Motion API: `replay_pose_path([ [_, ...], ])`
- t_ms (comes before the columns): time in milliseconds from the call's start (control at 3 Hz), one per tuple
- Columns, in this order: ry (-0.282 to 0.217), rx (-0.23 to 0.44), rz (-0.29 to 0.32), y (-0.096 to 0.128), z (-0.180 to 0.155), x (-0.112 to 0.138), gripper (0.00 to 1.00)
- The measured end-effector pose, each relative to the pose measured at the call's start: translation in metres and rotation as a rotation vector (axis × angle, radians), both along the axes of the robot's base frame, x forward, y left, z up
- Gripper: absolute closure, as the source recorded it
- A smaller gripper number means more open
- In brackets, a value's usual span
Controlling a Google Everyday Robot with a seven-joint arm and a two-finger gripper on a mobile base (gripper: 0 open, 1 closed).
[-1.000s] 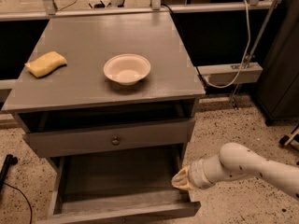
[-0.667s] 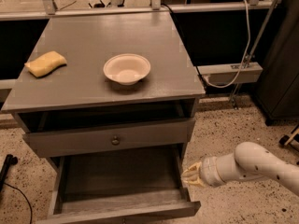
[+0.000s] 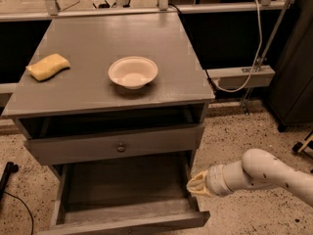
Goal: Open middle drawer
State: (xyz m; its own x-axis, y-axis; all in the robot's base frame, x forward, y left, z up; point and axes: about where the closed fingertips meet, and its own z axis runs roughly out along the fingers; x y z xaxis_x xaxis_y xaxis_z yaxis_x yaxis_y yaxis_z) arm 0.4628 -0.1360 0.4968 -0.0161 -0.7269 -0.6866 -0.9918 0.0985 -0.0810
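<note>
Only my gripper (image 3: 198, 185) has shifted. Compared with a second ago it sits a touch further toward 3 o'clock, backed off the drawer's right side, with my arm (image 3: 264, 173) trailing out to the right behind it. Everything else matches the earlier frames: drawers, sponge and bowl lie where they did.

Going left to right, the sponge (image 3: 48, 66) lies on the cabinet (image 3: 98, 33) top at 9 o'clock from the bowl (image 3: 132, 72), well apart from it. Under the top, the upper drawer (image 3: 73, 151) with its small round knob (image 3: 121, 147) stands slightly proud of the frame, a dark gap showing above it. At 6 o'clock from that knob, the middle drawer (image 3: 122, 185) is pulled far out. Its bare grey floor is open to view and its front panel lies down near the bottom edge, with its own knob hidden from here. No third drawer shows beneath it.

My gripper is at 3 o'clock from that open drawer, just beside its right wall near the front corner. Whether I touch the wood I cannot tell. My fingers are about half open and hold nothing.

I judge the task done, or all but, since the middle drawer stands wide open. What is left, as I see it, is only to take my arm clear of the cabinet.
</note>
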Motion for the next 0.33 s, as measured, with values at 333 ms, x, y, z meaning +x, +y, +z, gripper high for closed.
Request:
replay_pose_path([
  [333, 0.002, 0.001, 0.002, 0.0014, -0.0008, -0.0005, 0.30],
])
